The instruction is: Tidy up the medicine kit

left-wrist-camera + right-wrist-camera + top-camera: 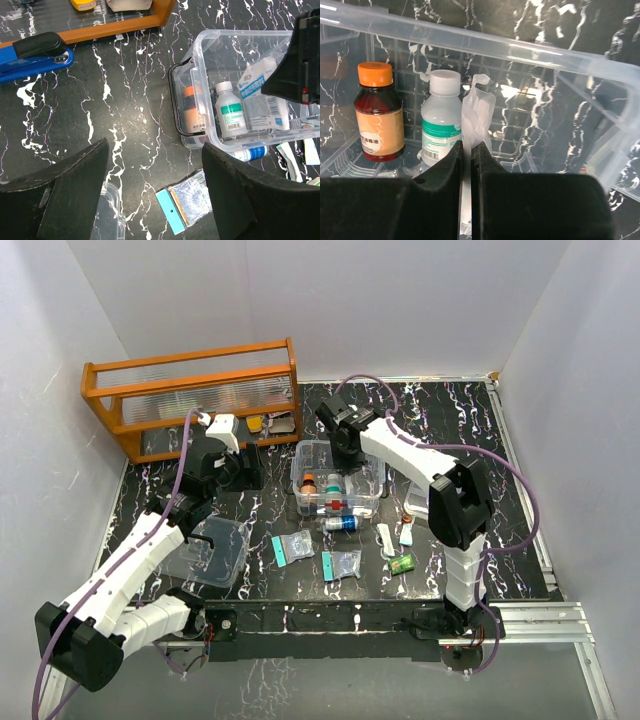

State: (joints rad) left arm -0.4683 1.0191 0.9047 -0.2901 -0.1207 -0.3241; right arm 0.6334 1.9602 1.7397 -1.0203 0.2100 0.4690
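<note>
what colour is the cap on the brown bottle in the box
The cap is orange, clearest in the right wrist view.

table (265, 505): black, white veining | rack (190, 383): orange | medicine kit (245, 34): clear | bottle cap (375, 73): orange | packet tab (170, 216): blue, perhaps

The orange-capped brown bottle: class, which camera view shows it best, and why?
The right wrist view: the bottle stands close and upright, cap and label plain. The left wrist view shows it only dimly through the medicine kit's wall, behind the dark handle. The top view shows it tiny inside the kit.
</note>
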